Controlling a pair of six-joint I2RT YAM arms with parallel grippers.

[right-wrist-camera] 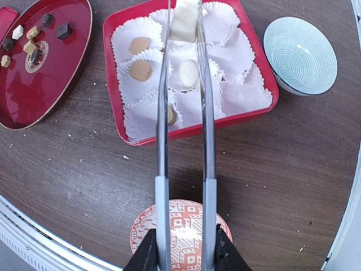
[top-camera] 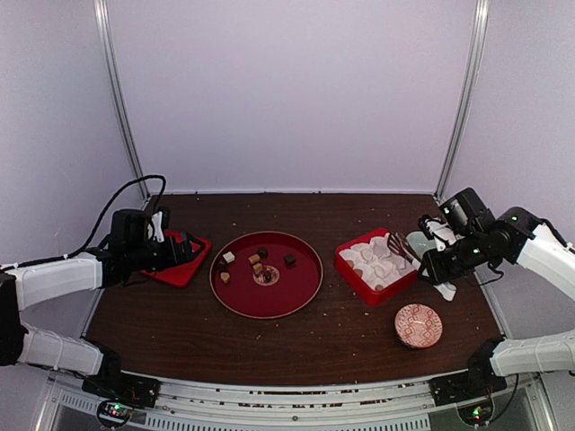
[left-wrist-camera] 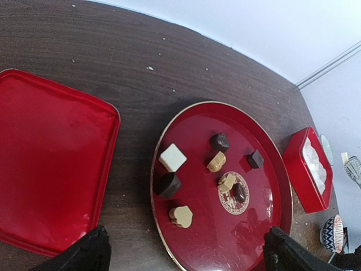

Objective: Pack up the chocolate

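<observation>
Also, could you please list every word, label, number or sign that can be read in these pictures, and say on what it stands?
No text can be read here.
Round emblem at the middle of the round red tray: maybe lettering, too small and blurred to read.
Red-and-white bowl and pale blue bowl: patterns only, no letters.

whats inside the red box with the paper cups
White paper cups, two tan chocolates, one cream chocolate. A fourth piece peeks from behind the tongs, which hide parts of the middle cups.
</observation>
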